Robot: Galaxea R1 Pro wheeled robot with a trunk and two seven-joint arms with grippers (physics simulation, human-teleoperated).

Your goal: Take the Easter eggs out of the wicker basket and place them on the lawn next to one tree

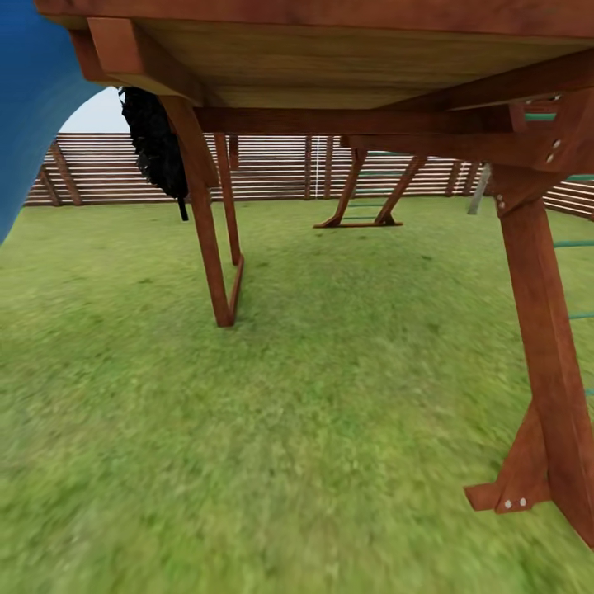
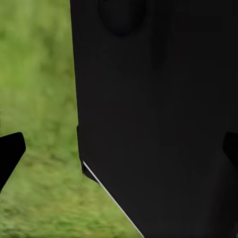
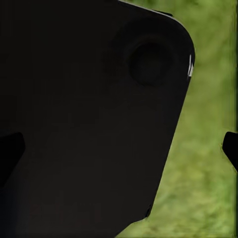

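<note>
The left pincer (image 2: 119, 148) is seen in the left wrist view with its two dark fingertips (image 2: 11, 151) set wide apart at either edge; nothing is held between them, and a large black robot body panel (image 2: 158, 119) lies just ahead. The right pincer (image 3: 119, 148) is likewise spread wide and empty, facing a similar black panel (image 3: 89, 109). No writing can be read. The lawn (image 1: 297, 429) is spread beneath a wooden play structure (image 1: 330, 49), whose legs (image 1: 210, 247) stand on the grass. Beyond the structure, a slatted fence (image 1: 272, 169) is seen; a blue slide (image 1: 29, 91) curves at its left.
</note>
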